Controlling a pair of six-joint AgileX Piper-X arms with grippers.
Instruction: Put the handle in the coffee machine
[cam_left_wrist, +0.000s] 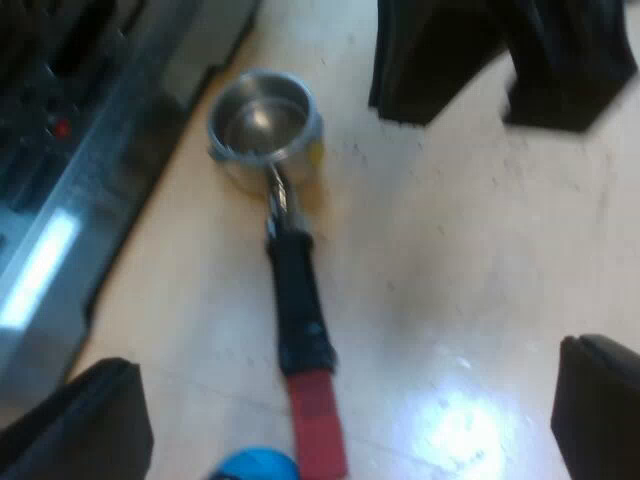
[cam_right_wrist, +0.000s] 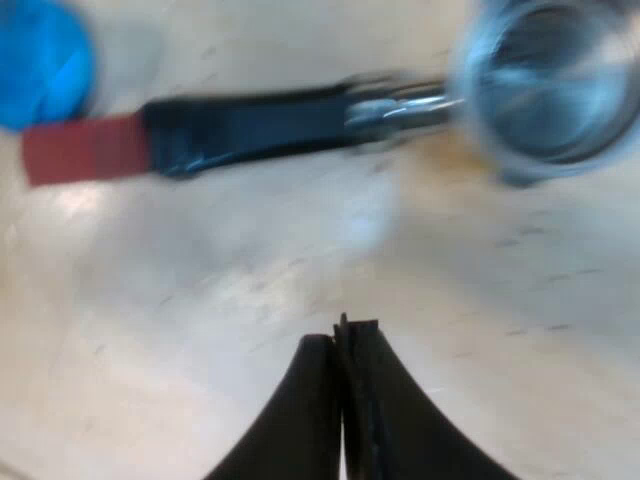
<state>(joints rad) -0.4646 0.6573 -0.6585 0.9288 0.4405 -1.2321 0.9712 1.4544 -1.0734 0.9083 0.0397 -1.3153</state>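
Pale tabletop (cam_left_wrist: 480, 250), loose holder (cam_left_wrist: 290, 260), left hand (cam_left_wrist: 342, 385) spread above it, right hand (cam_right_wrist: 343, 325) closed nearby

Pale table (cam_left_wrist: 480, 250), metal holder (cam_left_wrist: 292, 290), blue tamper (cam_left_wrist: 255, 466)

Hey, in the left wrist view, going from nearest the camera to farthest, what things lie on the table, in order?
Blue tamper → red handle end → dark handle → metal basket. The espresso machine runs alongside them all, so it is left out.
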